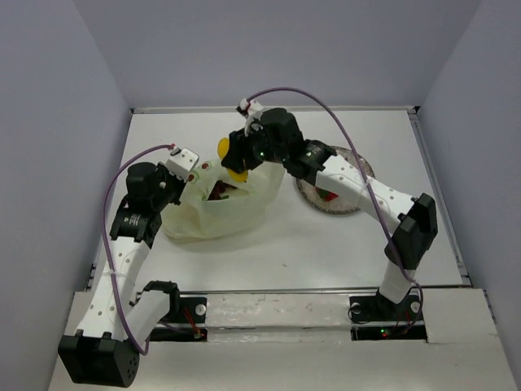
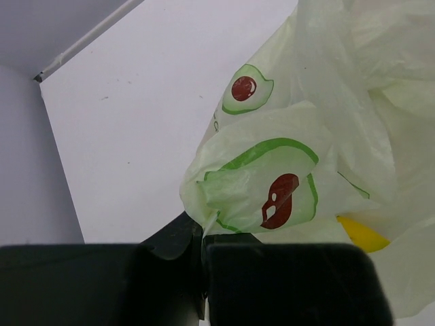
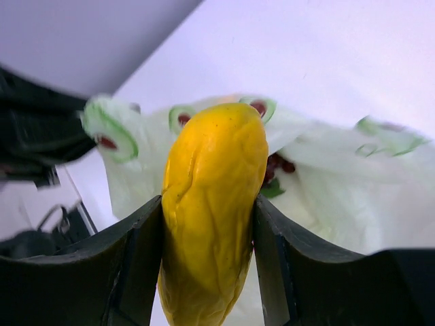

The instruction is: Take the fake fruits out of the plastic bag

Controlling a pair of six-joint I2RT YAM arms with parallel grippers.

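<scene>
Three cameras: one high overview, one close-up on each wrist.

The top view looks down from high at the table's (image 1: pixel 342 252) near side, far enough back to take in the whole surface and its side walls. The left wrist camera sits just behind the left gripper (image 2: pixel 202 238), whose dark jaws fill the bottom of its frame. It faces out across the table towards a far corner, with the bag (image 2: pixel 292 176) very close. The right wrist camera looks out between the jaws of the right gripper (image 3: pixel 207 204), so near that the banana (image 3: pixel 211 156) fills the middle of its view. All three views share the bag. The top and right wrist views share the banana.
</scene>
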